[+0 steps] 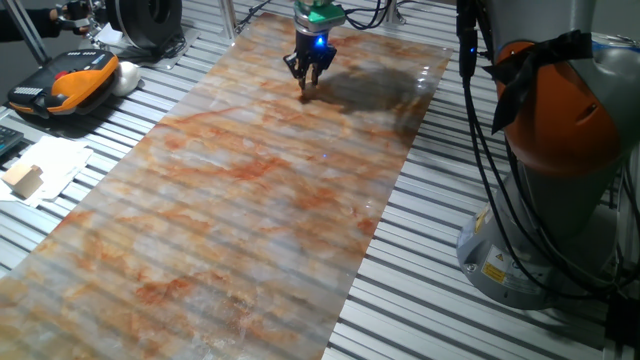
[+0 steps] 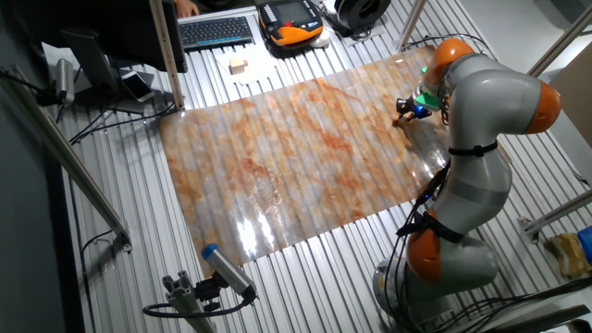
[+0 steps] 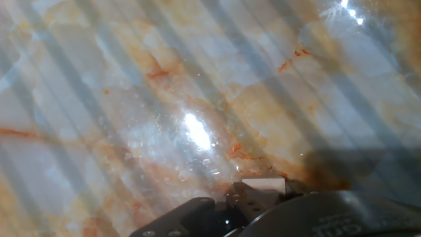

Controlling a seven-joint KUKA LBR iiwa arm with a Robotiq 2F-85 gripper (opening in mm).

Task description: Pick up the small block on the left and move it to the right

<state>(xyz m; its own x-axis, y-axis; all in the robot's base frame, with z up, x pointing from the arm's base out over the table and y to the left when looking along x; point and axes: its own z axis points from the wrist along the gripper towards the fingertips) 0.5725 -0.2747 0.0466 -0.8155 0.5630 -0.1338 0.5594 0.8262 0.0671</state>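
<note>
My gripper [image 1: 306, 88] hangs over the far end of the marbled orange-grey mat [image 1: 250, 200], with its fingertips close together just at or above the surface. A tiny light-tan cube, the small block [image 1: 305, 93], sits pinched between the tips. In the hand view it shows as a pale rectangle [image 3: 263, 185] between the dark fingers [image 3: 197, 214] at the bottom edge. In the other fixed view the gripper [image 2: 404, 113] is at the mat's far right side [image 2: 305, 157], next to the arm. I cannot tell whether the block touches the mat.
A larger pale wooden block [image 1: 22, 180] lies on white paper off the mat, also seen in the other fixed view [image 2: 239, 66]. An orange-black pendant [image 1: 75, 80] and a keyboard [image 2: 215, 31] lie beyond the mat. The arm's base [image 1: 560, 150] and cables stand beside the mat's edge.
</note>
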